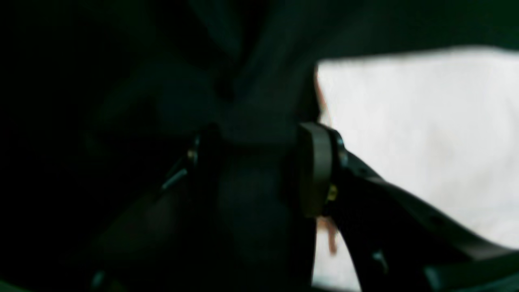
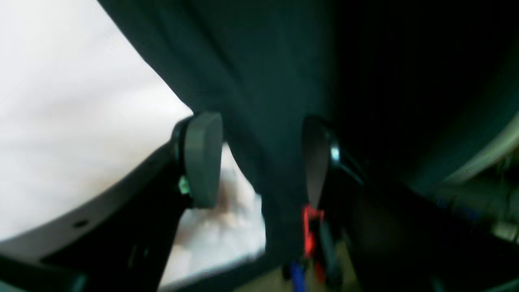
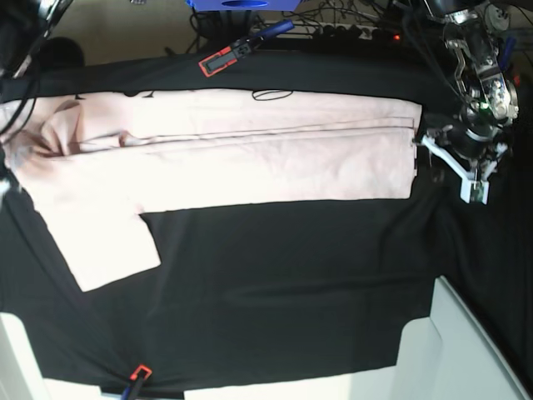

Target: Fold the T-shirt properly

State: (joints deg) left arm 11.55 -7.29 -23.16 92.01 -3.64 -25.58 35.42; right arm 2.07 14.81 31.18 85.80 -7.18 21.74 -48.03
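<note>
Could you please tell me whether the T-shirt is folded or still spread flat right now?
Partly folded: the T-shirt has one long side turned over lengthwise, showing a seam line, while one sleeve lies flat.

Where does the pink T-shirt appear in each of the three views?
Left wrist: the T-shirt fills the right side, pale and blurred, past the left gripper.
Right wrist: it fills the upper left, beside the right gripper.
Base: it lies across the upper part, one sleeve toward the lower left.
Shared landmark: the black tablecloth under it.
</note>
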